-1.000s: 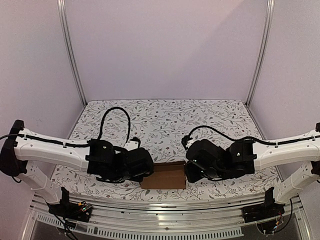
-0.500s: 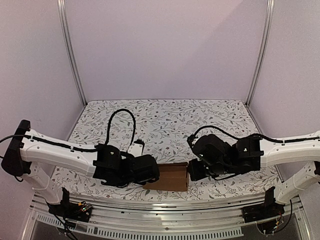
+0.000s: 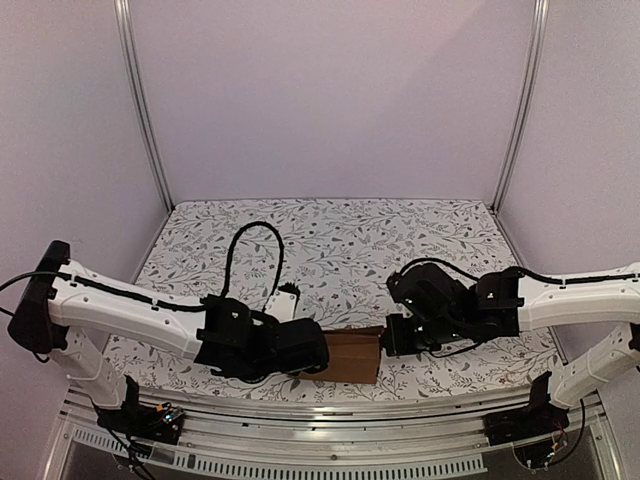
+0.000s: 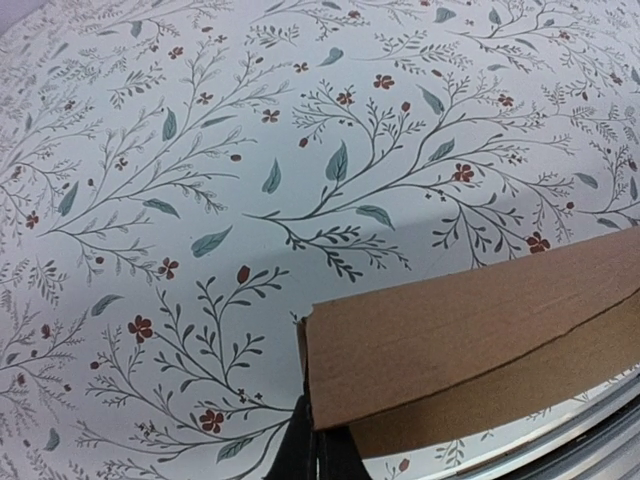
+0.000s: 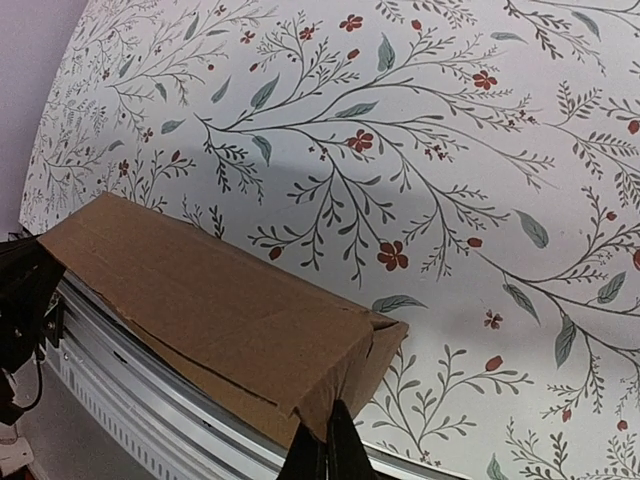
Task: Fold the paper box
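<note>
- Top external view:
  - The paper box (image 3: 347, 352) lies low in the centre of the frame. It sits on the floral table (image 3: 330, 240), just above the metal rail (image 3: 330, 402).
  - The left gripper (image 3: 316, 362) meets its left end and the right gripper (image 3: 386, 345) its right end, so the carton is bracketed from both sides.
  - That placing probably keeps the box from sliding while its ends are worked.
- Left wrist view:
  - The box (image 4: 470, 330) fills the lower right, with its brown top panel facing up and a lower panel showing beneath a slanting edge.
  - The left gripper (image 4: 316, 455) rises from the bottom edge with its jaws clenched tight together, tip against the carton's near corner.
  - I cannot tell whether a sliver of flap is nipped between them. It reads more as a closed tip bracing the end.
- Right wrist view:
  - The box (image 5: 210, 300) runs from the left edge towards lower centre, along the rail (image 5: 150, 395).
  - Its end flap (image 5: 368, 365) is turned down at the corner.
  - The right gripper (image 5: 326, 445) comes up from the bottom edge, clenched, touching that corner from below.
  - Pressing there likely holds the flap in, so the carton looks largely formed and the ends remain to be settled.
</note>
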Controlling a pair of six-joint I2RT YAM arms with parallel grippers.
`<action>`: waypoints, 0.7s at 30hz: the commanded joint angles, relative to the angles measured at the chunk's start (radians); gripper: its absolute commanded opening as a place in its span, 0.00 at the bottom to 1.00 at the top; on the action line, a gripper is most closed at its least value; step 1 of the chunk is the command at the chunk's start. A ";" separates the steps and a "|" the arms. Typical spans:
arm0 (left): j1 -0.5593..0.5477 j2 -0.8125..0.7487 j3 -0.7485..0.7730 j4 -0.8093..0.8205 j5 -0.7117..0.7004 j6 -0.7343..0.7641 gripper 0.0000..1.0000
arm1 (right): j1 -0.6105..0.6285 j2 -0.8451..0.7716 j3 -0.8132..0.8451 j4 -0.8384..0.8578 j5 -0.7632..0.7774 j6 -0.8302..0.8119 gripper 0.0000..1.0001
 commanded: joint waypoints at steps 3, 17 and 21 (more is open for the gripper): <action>-0.034 0.074 -0.013 -0.031 0.106 0.026 0.00 | -0.024 -0.029 -0.046 0.067 -0.099 0.061 0.00; -0.071 0.113 -0.007 -0.018 0.091 0.039 0.00 | -0.081 -0.055 -0.092 0.112 -0.211 0.110 0.00; -0.080 0.122 -0.005 -0.018 0.087 0.039 0.00 | -0.100 -0.057 -0.101 0.133 -0.253 0.117 0.00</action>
